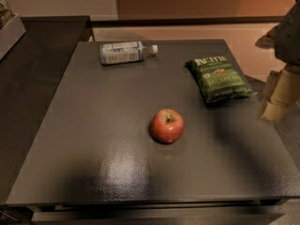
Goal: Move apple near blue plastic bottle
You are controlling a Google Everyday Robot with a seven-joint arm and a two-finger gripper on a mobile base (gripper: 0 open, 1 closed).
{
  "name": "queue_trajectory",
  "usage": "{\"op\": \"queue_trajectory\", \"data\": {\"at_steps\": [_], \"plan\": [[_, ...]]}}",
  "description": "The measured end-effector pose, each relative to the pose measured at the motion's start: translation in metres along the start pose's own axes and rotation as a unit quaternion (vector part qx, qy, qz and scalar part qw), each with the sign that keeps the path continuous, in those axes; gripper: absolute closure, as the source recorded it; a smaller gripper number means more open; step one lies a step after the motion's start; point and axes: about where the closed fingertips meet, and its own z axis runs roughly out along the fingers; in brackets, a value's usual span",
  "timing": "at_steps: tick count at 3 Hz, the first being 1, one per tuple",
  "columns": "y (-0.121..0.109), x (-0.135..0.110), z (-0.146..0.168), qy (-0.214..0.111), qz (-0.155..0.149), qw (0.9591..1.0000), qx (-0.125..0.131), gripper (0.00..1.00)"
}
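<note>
Dark table (93, 139) is viewed from above and from its near edge. The apple (167, 125) is found slightly right of frame centre, resting on the table top with stem dimple upward, red with a yellowish patch near the stem. The blue plastic bottle (125, 52) is seen in the upper left part of the table, laid on its side, white cap pointed toward the right, label facing up. Apple and bottle are well apart. A green chip bag (219, 78) is laid flat in the upper right part of the table, between neither of the two; it is near the apple's upper right but not touching it. The gripper (275, 102) is located at the right edge of the frame, beyond the table's right side and just right of the bag, partly cut off by the frame. It is fully opened. No object is seen held in it, and it is apart from apple, bottle and bag. A darker counter (33, 78) is noted along the left side.
</note>
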Motion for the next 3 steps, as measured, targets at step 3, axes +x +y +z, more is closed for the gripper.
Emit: {"op": "queue_trajectory", "data": {"at_steps": [3], "plan": [[0.021, -0.034, 0.015, -0.036, -0.042, 0.9983, -0.02, 0.0]]}}
